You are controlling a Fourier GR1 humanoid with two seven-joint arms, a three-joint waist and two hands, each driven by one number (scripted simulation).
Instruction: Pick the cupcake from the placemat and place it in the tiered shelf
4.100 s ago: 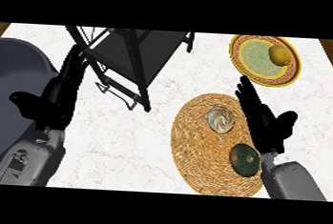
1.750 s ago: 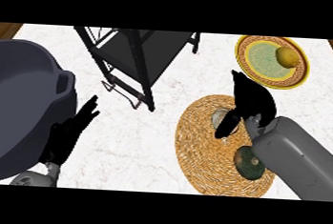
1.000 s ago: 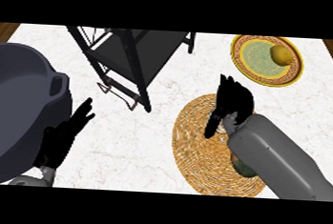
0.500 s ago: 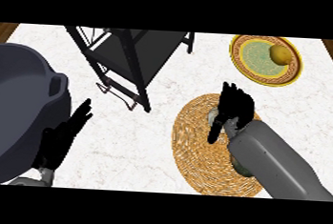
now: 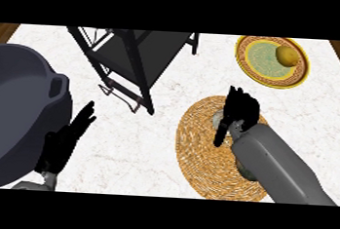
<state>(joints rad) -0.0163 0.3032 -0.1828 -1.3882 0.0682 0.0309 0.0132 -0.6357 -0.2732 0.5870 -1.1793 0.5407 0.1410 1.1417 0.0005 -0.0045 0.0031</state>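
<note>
The cupcake (image 5: 218, 120) sits on the round woven placemat (image 5: 199, 157), and only a pale sliver of it shows at the left edge of my right hand (image 5: 239, 110). That hand lies over it, fingers stretched across its far side and the thumb down at its near left; the hand looks open. The black tiered shelf (image 5: 136, 56) stands at the back left, apart from the placemat. Low on the left, my left hand (image 5: 65, 141) rests open with its fingers up.
A yellow-rimmed plate (image 5: 256, 67) with a yellow fruit (image 5: 287, 55) stands at the back right. My right forearm (image 5: 278, 166) hides most of a dark green object (image 5: 245, 174) on the placemat. A big dark grey rounded bulk (image 5: 14, 113) fills the left side.
My right hand has come in from the right over the placemat and settled down on the cupcake, covering it. In the last second it barely moved. The left hand stays low on the left.
</note>
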